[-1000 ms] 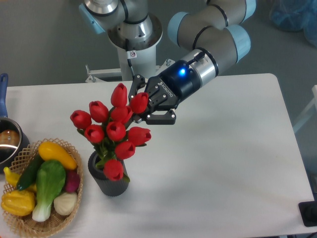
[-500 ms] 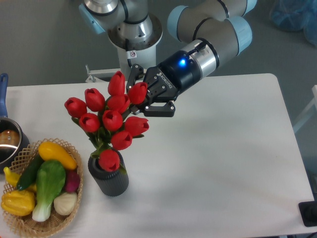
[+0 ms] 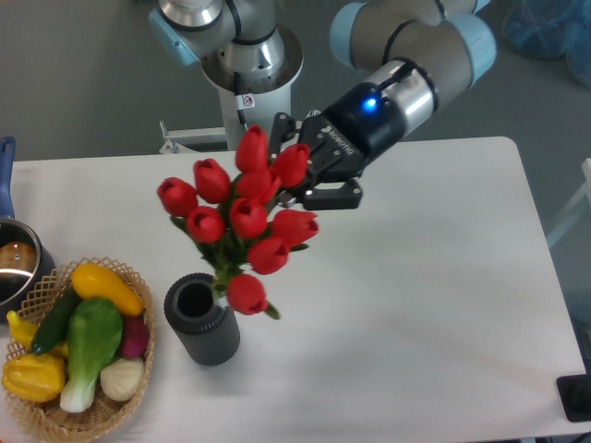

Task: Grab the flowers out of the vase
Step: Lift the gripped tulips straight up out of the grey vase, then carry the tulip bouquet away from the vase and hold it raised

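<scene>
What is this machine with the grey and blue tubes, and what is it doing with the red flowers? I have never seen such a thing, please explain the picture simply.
It is a robot arm, photographed by one fixed camera that looks down at a white table from above and in front. The grey and blue tubes are the arm's joints. At its end sits a black gripper with two fingers, which work like a simple hand. The gripper is closed on a bunch of red tulips, the flowers, and holds them in the air. The dark grey vase below stands empty, its round mouth open. At the left is a wicker basket filled with vegetables, and part of a metal pot with a blue handle shows at the edge.
</scene>
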`<control>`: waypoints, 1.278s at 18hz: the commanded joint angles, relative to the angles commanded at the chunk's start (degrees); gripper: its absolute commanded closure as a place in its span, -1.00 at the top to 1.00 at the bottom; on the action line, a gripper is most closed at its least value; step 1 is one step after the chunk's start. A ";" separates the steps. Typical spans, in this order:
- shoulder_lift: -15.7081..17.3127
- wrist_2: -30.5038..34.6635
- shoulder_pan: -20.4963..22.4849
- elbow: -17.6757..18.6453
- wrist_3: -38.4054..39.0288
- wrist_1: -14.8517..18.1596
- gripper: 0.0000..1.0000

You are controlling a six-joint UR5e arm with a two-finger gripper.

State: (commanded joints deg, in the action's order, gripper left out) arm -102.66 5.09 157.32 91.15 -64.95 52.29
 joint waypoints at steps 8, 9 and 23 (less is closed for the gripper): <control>-0.09 12.47 3.70 -0.80 -9.48 0.09 -0.90; 0.17 15.88 3.70 -0.53 -10.89 0.09 -0.89; 5.27 55.28 -1.84 4.04 -13.80 8.61 -0.91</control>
State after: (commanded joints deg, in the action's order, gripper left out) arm -97.38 60.37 155.48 95.18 -78.75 60.91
